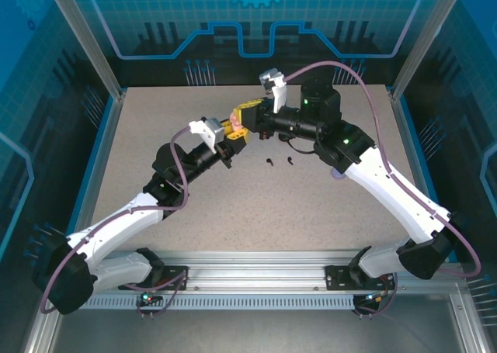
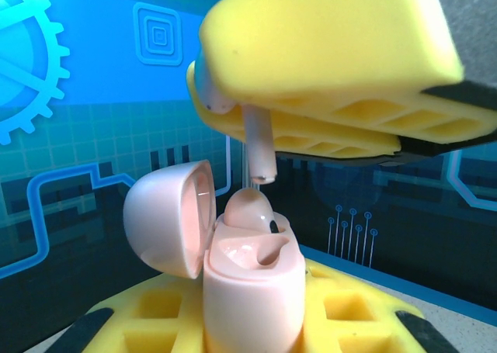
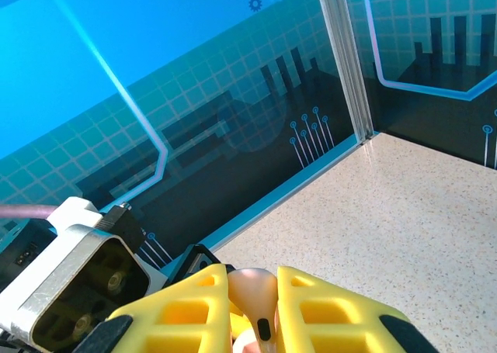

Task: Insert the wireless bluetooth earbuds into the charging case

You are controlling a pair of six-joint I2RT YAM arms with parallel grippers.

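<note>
Both claws are closed on something: the right claw [image 3: 252,302] pinches a pale pink earbud [image 2: 260,147] by its head, and the left claw [image 2: 248,326] clamps the pink charging case [image 2: 252,287] around its lower body. The grips look chosen to suit the insertion. The case is held upright off the table [image 1: 311,213] with its lid [image 2: 167,217] swung open to the side, so the sockets face up and one is free. The earbud hangs stem-down from the right fingers [image 2: 326,43], so the stem can lead into its well. In the left wrist view the stem tip sits just above the case mouth, close to it but apart, beside a second pink earbud [image 2: 248,213] that appears to be seated already on the far side. The free socket is at the near side of the case top, so I judge the held bud needs a small shift toward it before going down, though exact alignment is hard to tell from this angle. From above, the two claws meet near the middle of the table toward its far edge, and two black earbuds [image 1: 269,164] lie loose on the surface nearby, well apart from either claw.
</note>
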